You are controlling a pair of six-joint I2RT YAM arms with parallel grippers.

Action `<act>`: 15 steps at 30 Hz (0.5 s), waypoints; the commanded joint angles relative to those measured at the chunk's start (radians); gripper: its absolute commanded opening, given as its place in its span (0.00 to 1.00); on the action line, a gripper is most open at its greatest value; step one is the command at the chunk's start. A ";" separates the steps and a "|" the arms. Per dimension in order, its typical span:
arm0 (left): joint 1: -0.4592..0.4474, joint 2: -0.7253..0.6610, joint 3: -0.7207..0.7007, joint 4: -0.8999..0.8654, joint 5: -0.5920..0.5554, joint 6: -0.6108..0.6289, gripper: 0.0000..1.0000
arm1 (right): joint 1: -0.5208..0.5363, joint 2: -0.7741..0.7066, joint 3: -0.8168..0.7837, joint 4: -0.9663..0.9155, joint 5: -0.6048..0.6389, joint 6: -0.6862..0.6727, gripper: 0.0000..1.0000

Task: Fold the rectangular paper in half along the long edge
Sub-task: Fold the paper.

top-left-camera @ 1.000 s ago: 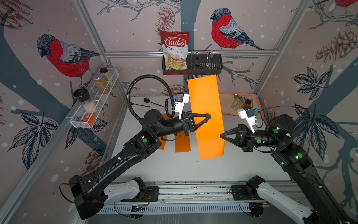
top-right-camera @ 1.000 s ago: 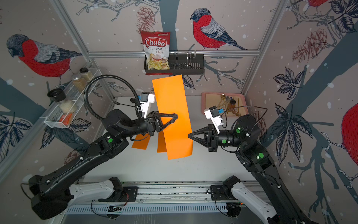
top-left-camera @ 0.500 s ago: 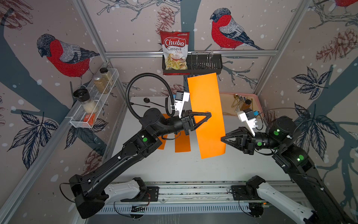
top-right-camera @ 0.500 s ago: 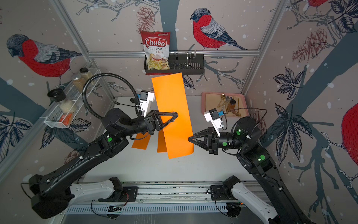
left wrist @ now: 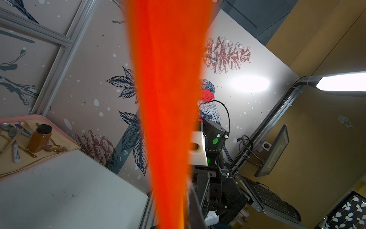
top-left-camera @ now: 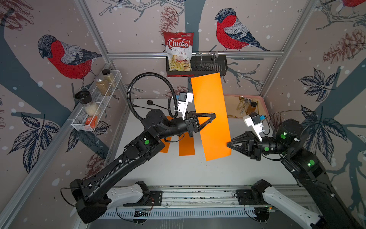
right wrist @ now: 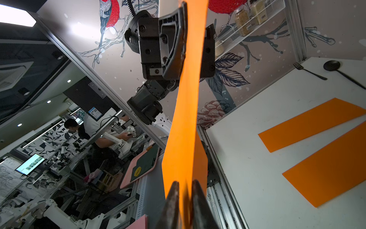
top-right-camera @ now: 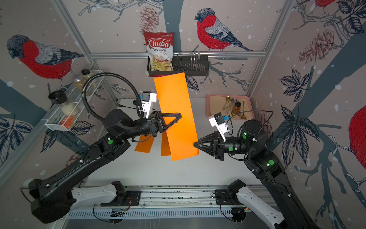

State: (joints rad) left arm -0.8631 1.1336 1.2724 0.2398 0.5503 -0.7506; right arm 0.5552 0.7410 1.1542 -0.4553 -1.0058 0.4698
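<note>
The orange rectangular paper (top-left-camera: 212,103) (top-right-camera: 176,103) hangs in the air over the table (top-left-camera: 178,170), standing nearly upright. My left gripper (top-left-camera: 214,115) (top-right-camera: 180,115) is shut on its left long edge, about halfway up. My right gripper (top-left-camera: 228,143) (top-right-camera: 194,144) is shut on the right long edge, close to the lower corner. In the right wrist view the sheet (right wrist: 186,119) runs edge-on from my right gripper (right wrist: 185,190) up to the left gripper (right wrist: 185,39). In the left wrist view the paper (left wrist: 168,99) is a blurred orange band that hides most of the jaws.
Two more orange paper strips (top-left-camera: 186,145) (top-left-camera: 165,144) lie on the table under the left arm. A pink tray (top-left-camera: 261,99) with a jar and cutlery sits at the back right. A black spoon (top-left-camera: 150,102) lies at the back left. Wall racks hold a chips bag (top-left-camera: 179,51) and spice jars (top-left-camera: 105,82).
My right gripper has shifted a little toward the front along the paper's right edge and grips it there. The left gripper and the sheet have barely moved.
</note>
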 commanded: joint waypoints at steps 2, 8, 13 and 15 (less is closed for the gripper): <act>0.001 0.000 0.014 0.019 0.002 0.019 0.00 | 0.000 -0.011 0.011 -0.033 0.013 -0.026 0.14; 0.001 0.005 0.019 0.022 0.002 0.016 0.00 | 0.000 -0.020 0.017 -0.060 -0.002 -0.036 0.00; 0.001 0.005 0.023 0.020 0.001 0.020 0.00 | 0.002 -0.023 0.021 -0.102 -0.002 -0.055 0.00; 0.001 0.006 0.026 0.019 0.002 0.019 0.00 | 0.002 -0.032 0.017 -0.097 -0.002 -0.049 0.00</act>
State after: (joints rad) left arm -0.8642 1.1397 1.2861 0.2264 0.5510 -0.7410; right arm 0.5556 0.7162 1.1721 -0.5407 -1.0008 0.4404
